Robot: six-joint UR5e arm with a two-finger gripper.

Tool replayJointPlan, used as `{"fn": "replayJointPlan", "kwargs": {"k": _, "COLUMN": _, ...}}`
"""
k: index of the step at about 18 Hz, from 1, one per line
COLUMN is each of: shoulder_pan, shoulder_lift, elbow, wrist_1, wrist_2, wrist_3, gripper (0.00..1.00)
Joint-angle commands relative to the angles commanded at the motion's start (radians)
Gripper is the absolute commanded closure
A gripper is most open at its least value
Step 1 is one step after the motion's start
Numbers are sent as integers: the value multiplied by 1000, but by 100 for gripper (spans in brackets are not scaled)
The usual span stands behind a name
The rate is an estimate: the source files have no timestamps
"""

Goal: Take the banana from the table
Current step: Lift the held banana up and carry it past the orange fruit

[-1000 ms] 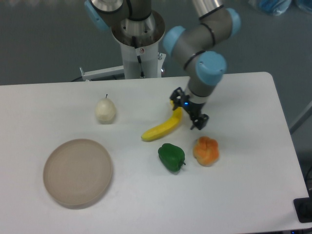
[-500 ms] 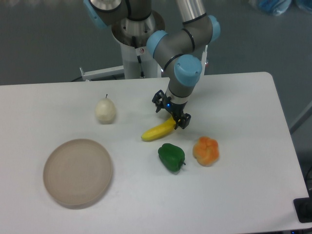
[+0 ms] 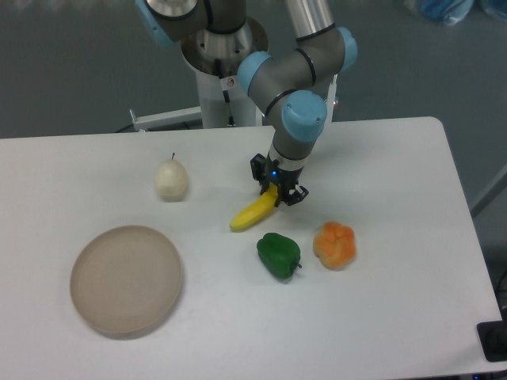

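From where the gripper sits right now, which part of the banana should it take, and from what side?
Take the banana near its upper right end, where the gripper already straddles it, coming straight down from above. It lies flat on the table, slender and curved, so the fingers should close across its narrow width. The green pepper sits close to its lower side; the top approach likely avoids it.

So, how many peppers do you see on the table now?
2. The green pepper lies below the banana, toward the front edge. The orange pepper lies just right of the green one. Nothing seems to hide another.
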Motion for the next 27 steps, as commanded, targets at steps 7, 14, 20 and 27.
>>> {"fn": "replayJointPlan", "kwargs": {"k": 7, "shoulder_pan": 81, "shoulder_lift": 11, "elbow": 166, "wrist_1": -118, "wrist_2": 14, "wrist_3": 12, "gripper": 86}}
{"fn": "replayJointPlan", "kwargs": {"k": 14, "shoulder_pan": 120, "shoulder_lift": -70, "elbow": 487, "wrist_1": -340, "wrist_2": 81, "wrist_3": 15, "gripper": 86}}
{"fn": "replayJointPlan", "kwargs": {"k": 20, "shoulder_pan": 118, "shoulder_lift": -201, "elbow": 595, "wrist_1": -334, "wrist_2": 153, "wrist_3": 81, "gripper": 92}}
{"fn": "replayJointPlan", "kwargs": {"k": 27, "shoulder_pan": 117, "shoulder_lift": -262, "elbow": 637, "wrist_1": -305, "wrist_2": 144, "wrist_3": 225, "gripper": 93}}
